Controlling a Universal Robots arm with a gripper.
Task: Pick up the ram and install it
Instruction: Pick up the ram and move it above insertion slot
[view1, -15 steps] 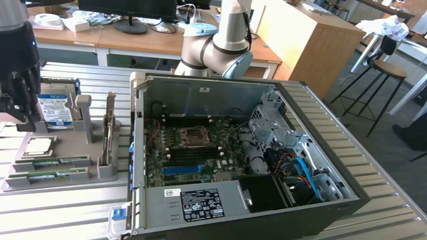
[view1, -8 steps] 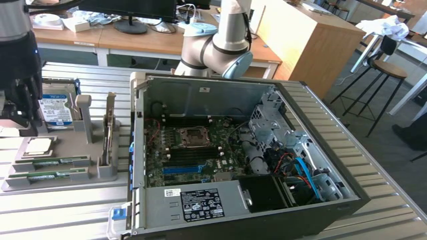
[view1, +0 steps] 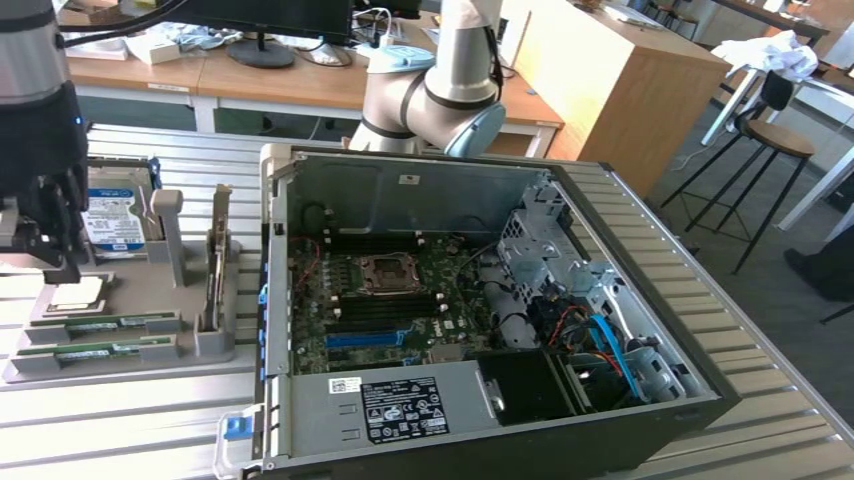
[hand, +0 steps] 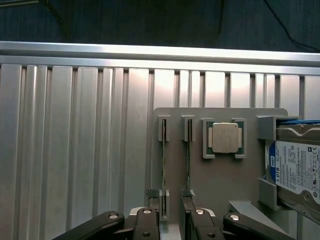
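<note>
- Arm hangs straight down over the grey tray (hand: 225, 175), at the exterior view's left.
- Gripper (hand: 169, 200) narrowly parted, one end of the ram (hand: 164, 165) lined up in the gap.

High oblique exterior, wrist overhead close, shared tray (view1: 120, 366) (hand: 220, 185)

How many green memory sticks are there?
2, side by side in the grey holder: one thin green memory stick beside the square silver chip, the other at the holder's edge. Others may be hidden.
</note>
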